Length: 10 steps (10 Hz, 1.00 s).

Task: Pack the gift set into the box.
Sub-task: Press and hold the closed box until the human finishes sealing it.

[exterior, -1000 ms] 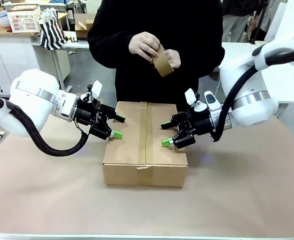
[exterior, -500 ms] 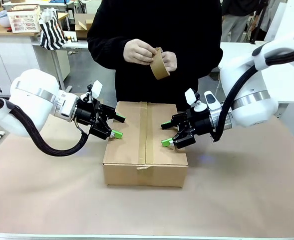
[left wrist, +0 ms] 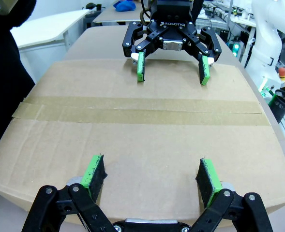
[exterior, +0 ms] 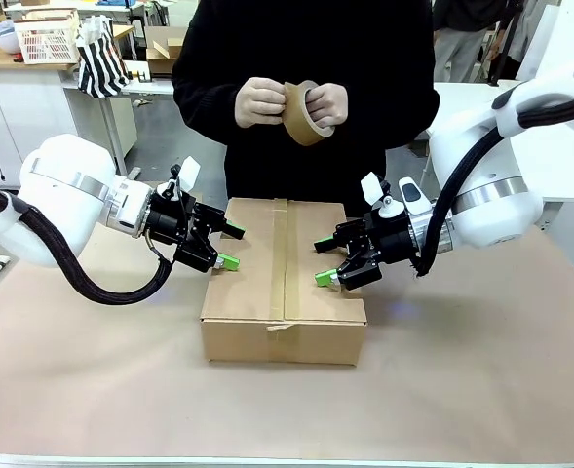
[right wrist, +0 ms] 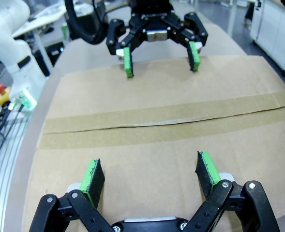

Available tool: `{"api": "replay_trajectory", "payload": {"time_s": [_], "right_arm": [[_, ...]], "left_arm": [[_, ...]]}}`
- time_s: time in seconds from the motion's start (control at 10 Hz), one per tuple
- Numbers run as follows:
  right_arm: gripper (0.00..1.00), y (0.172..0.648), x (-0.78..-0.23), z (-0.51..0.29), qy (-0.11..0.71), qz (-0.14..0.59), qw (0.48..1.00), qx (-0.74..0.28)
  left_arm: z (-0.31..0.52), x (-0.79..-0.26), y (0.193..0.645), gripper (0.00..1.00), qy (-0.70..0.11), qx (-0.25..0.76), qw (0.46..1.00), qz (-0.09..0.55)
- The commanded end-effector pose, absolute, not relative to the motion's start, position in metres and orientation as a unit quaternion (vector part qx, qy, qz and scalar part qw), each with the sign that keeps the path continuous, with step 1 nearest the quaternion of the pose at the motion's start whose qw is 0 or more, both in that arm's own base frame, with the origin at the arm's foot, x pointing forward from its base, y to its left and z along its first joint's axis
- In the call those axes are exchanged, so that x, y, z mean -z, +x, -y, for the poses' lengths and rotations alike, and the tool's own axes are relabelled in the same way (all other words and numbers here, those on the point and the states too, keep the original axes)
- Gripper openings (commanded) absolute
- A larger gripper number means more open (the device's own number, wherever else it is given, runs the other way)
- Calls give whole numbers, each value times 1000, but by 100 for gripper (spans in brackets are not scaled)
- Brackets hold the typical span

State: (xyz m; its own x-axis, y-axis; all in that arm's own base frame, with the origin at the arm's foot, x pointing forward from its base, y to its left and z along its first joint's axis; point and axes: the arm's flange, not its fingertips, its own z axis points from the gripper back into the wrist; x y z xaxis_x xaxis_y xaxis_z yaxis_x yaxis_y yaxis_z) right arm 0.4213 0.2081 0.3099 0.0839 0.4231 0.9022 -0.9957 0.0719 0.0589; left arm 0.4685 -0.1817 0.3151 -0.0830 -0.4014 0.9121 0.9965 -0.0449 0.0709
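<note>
The box (exterior: 285, 278) is a large brown carton lying closed on the table, with brown tape along its centre seam (left wrist: 132, 115) (right wrist: 166, 124). My left gripper (exterior: 226, 246) stands open over the box's left flap, its green pads (left wrist: 94, 173) spread above the cardboard. Over the right flap my right gripper (exterior: 324, 261) is open too, its pads (right wrist: 206, 166) wide apart. Each wrist view shows the other gripper across the seam (left wrist: 171, 67) (right wrist: 160, 55). Behind the box, the person's hands hold a roll of brown tape (exterior: 304, 112). The gift set is out of view.
Brown paper covers the table (exterior: 481, 370) around the box. The person in a black top (exterior: 306, 58) stands at the far edge. A white basket (exterior: 48, 41) and a striped bag (exterior: 101, 60) sit on furniture at the back left.
The person has turned the tape roll and moved both hands a little farther apart on it, slightly higher. Both grippers and the box have stayed still.
</note>
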Motion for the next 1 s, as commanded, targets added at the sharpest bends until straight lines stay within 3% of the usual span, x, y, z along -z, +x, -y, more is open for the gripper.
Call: {"api": "replay_trajectory", "payload": {"time_s": [0.0,0.9], "right_arm": [[100,420,-307,-208,380,372,632,-563],[100,420,-307,-208,380,372,632,-563]], "left_arm": [[181,-313,466,100,-377,620,563,395],[181,-313,466,100,-377,620,563,395]]}}
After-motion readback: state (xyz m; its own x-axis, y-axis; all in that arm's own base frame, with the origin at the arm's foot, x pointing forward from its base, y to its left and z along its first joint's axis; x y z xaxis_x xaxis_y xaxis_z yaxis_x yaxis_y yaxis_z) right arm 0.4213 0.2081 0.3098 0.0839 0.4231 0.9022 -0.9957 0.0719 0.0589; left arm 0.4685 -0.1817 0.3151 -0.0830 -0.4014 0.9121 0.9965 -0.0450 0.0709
